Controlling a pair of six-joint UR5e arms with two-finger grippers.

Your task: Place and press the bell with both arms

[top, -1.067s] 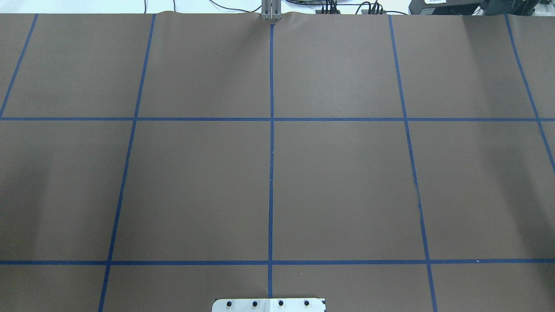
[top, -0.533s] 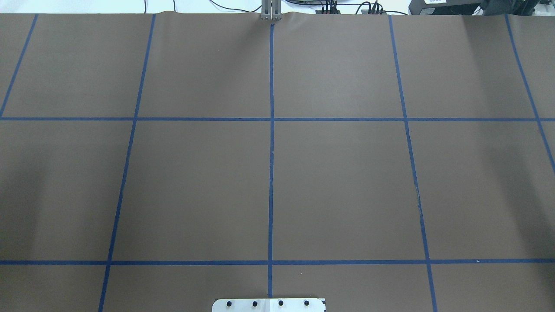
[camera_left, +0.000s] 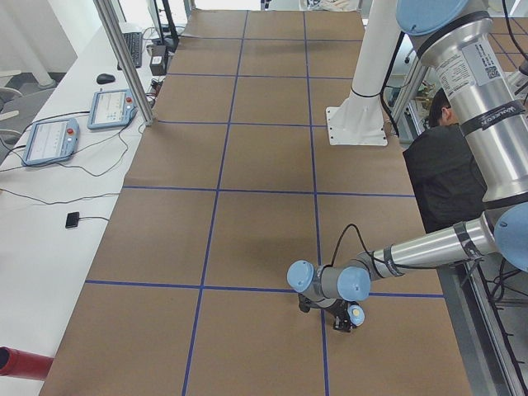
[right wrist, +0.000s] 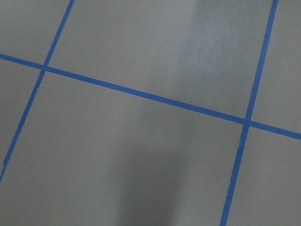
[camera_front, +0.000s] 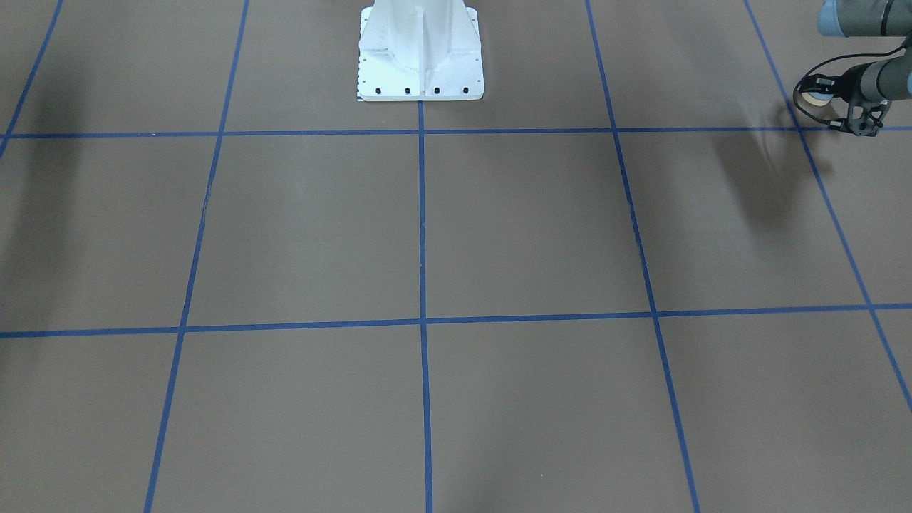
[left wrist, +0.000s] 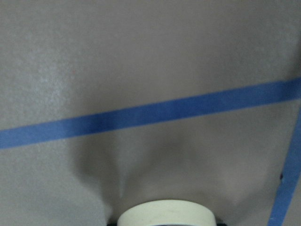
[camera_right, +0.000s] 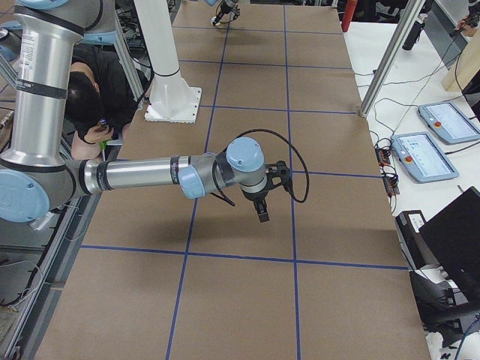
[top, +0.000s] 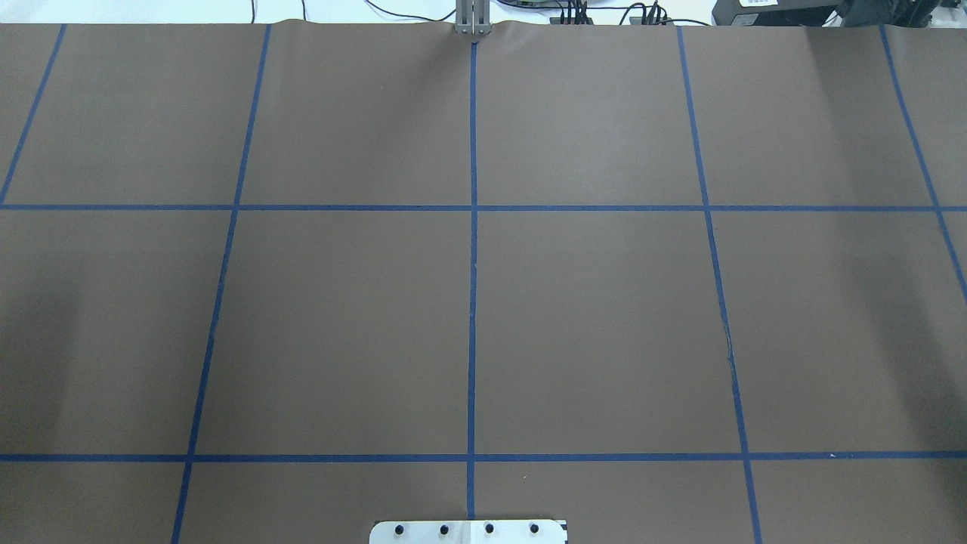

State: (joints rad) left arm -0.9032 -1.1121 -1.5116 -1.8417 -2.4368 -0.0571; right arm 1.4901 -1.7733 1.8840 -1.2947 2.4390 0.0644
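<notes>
left gripper [camera_front: 821, 94] pinching bell [camera_front: 810, 98] above tabletop [camera_front: 527, 228], arm cut off at front view's right edge | left wrist view: only bell's cream rim, blurred | right gripper [camera_right: 262, 213] over tabletop, side view only, spread open

From where I stand, the brown table cover [top: 604, 325] lies flat and open across its middle squares, and a hand could cross there from any side. The white pedestal [camera_front: 420, 50] stands on the centre line at the robot's edge, and a metal post [top: 472, 19] rises at the edge opposite. Toward one end the left gripper [camera_front: 819, 95], with the bell [camera_left: 355, 313] in it, hangs low over the cover. Toward the other end the right arm [camera_right: 150, 174] stretches out above the cover, raised off it.
</notes>
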